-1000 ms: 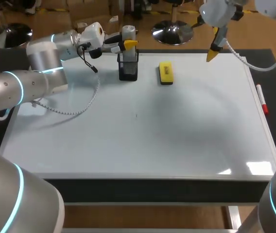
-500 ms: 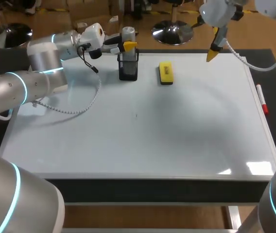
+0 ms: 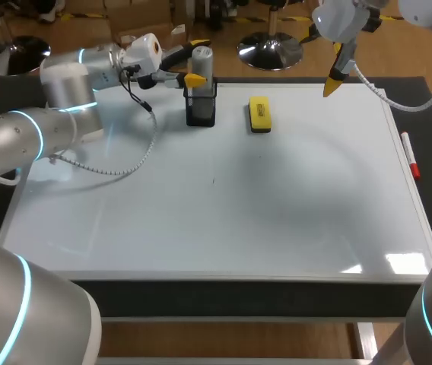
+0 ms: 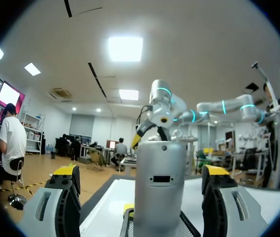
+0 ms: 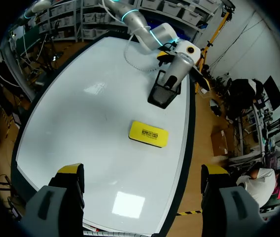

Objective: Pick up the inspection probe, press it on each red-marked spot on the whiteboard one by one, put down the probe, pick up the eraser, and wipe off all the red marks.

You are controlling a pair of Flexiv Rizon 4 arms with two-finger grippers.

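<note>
A: Where does the task stand?
B: No red marks visible anywhere on the whiteboard (image 3: 223, 205) in the head view. That fits two stages: spots all wiped, probe going back in, or marks too faint to see and probe coming out. Can't settle it from this.

A: Probe?
B: Inspection probe (image 4: 160, 190), a silver cylinder, stands upright in the black mesh holder (image 3: 201, 106) at the board's far edge. Nothing else visible in the holder, though its inside is mostly hidden.

A: Left arm?
B: Left gripper (image 3: 193, 66) is at the probe's top. In the left wrist view the jaws are spread, one yellow-tipped finger on each side of the cylinder, clear gaps both sides. Straddling it, not pinching.

A: Eraser?
B: Yellow eraser (image 3: 259, 114) lies flat on the board just beside the holder, to its right in the head view. Nothing touching it.

A: Right arm?
B: Right gripper (image 3: 335, 72) hangs above the board's far edge, well right of the holder, jaws spread with nothing between them.

A: Anything else?
B: A red-capped marker (image 3: 409, 154) lies at the board's right edge, well away from the holder.
</note>
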